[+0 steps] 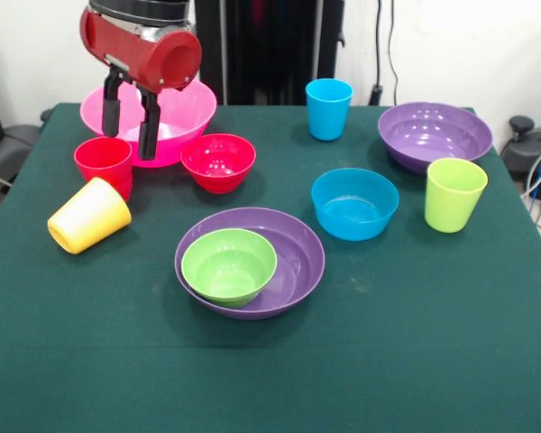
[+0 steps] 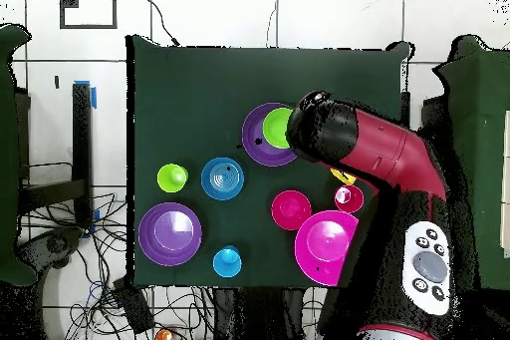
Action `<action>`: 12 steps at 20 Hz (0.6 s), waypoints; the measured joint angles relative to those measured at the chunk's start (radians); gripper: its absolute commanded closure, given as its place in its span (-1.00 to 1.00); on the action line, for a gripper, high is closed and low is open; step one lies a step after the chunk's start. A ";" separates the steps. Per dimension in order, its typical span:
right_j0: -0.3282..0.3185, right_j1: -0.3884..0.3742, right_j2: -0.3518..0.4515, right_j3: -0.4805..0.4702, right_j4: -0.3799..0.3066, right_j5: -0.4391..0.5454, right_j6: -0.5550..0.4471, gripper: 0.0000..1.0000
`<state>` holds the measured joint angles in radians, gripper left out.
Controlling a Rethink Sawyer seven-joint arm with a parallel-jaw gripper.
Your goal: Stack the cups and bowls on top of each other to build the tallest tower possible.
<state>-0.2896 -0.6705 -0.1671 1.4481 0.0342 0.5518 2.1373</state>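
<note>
From the front, the gripper (image 1: 131,120) hangs released, fingers apart and empty, high above the table, well in front of the large pink glossy bowl (image 1: 167,113). The yellow tapered tumbler (image 1: 88,215) lies tipped at the left edge; light and slick, it is probably best pinched across its rim. Overhead, the arm (image 2: 383,162) hides most of the yellow tumbler; the small green bowl (image 2: 277,127) sits inside the wide purple bowl (image 2: 257,137) mid-table.

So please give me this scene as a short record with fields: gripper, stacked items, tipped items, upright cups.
gripper: gripper open, fingers apart, hanging high, well in front of the pink bowl
stacked: green bowl inside purple bowl
tipped: yellow cup on its side
upright cups: red cup, blue cup, lime cup
</note>
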 measured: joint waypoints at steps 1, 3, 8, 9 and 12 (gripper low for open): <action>-0.006 0.000 0.002 -0.002 0.000 0.014 0.000 -1.00; -0.020 0.002 0.005 -0.008 0.000 0.043 0.000 -1.00; -0.061 0.023 0.012 -0.020 0.000 0.076 0.000 -1.00; -0.073 0.034 0.014 -0.024 0.000 0.076 0.000 -1.00; -0.096 0.063 0.019 -0.030 0.000 0.076 0.000 -1.00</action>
<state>-0.3858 -0.6076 -0.1476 1.4182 0.0338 0.6277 2.1373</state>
